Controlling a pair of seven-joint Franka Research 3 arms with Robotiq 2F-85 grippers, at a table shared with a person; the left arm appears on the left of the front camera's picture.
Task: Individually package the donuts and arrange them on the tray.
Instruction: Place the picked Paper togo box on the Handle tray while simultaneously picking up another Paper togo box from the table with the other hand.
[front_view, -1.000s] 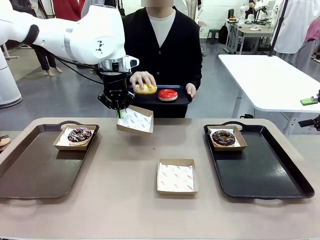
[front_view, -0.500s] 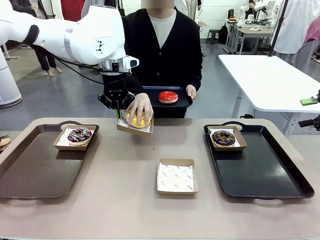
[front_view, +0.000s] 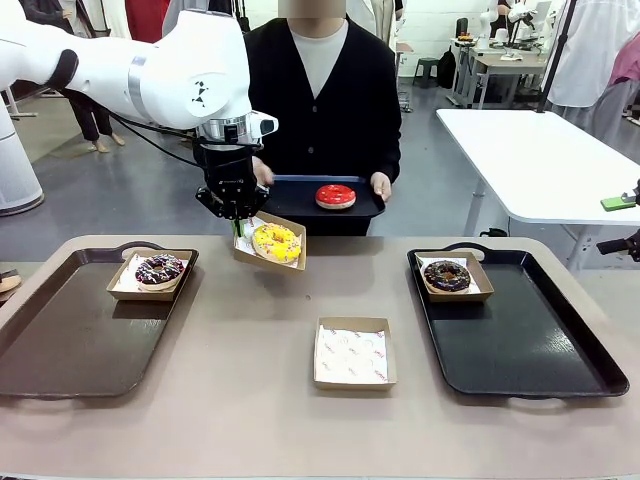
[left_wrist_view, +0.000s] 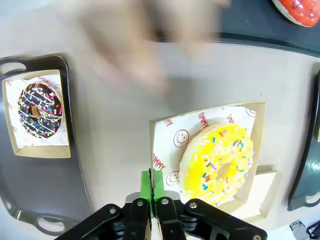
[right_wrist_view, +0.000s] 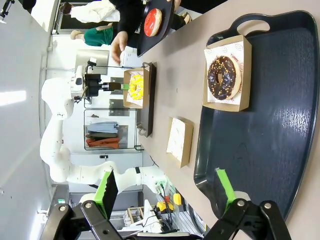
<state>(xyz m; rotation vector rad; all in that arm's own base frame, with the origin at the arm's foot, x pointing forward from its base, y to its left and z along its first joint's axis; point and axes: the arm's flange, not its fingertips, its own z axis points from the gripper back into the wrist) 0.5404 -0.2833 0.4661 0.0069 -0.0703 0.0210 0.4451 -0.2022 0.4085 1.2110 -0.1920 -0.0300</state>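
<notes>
The person's hand (left_wrist_view: 130, 45) has pulled back toward twelve o'clock, leaving the yellow donut (front_view: 276, 241) in the box (front_view: 291, 257) that our left gripper (front_view: 238, 222) holds pinched by its edge above the table (front_view: 250, 400). Next, we judge, comes the tray (front_view: 60, 350) at nine o'clock. Our right gripper (right_wrist_view: 165, 177) gapes empty.

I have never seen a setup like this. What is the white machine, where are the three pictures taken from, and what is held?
It is a robot arm, one of two, sharing a table with a person. The front picture looks across the table; the others come from cameras on each wrist. The left claw is shut on a cardboard box holding the yellow donut. The right claw is open, facing the right tray. The person holds a small tray with the red donut.
</notes>
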